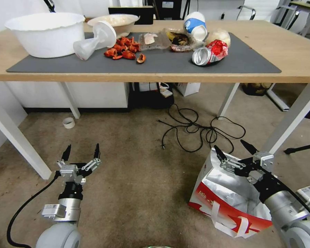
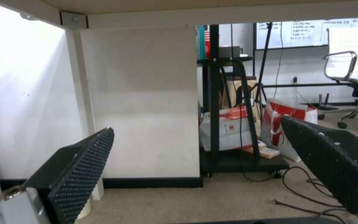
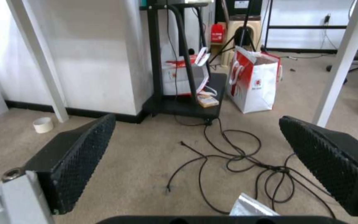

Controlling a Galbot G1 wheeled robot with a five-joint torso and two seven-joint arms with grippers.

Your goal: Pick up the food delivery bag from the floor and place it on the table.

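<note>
The food delivery bag [image 1: 227, 196], red and white with a silver foil lining and white strap handles, stands open on the carpet at the lower right. My right gripper [image 1: 229, 146] hovers open just above the bag's far rim, holding nothing. A corner of the foil lining [image 3: 251, 207] shows below that gripper [image 3: 196, 119] in the right wrist view. My left gripper [image 1: 82, 148] is open and empty, low over bare carpet at the left, and its fingers frame the space under the table [image 2: 197, 124]. The table [image 1: 292, 51] with its dark grey mat [image 1: 162, 63] stretches across the back.
A white bowl [image 1: 46, 32], a cup, food scraps [image 1: 124, 50] and a crushed can [image 1: 210, 53] crowd the mat. A tangled black cable [image 1: 196, 131] lies under the table, a tape roll [image 1: 69, 122] by a white leg [image 1: 19, 144]. Another red-and-white bag [image 3: 253, 84] stands behind.
</note>
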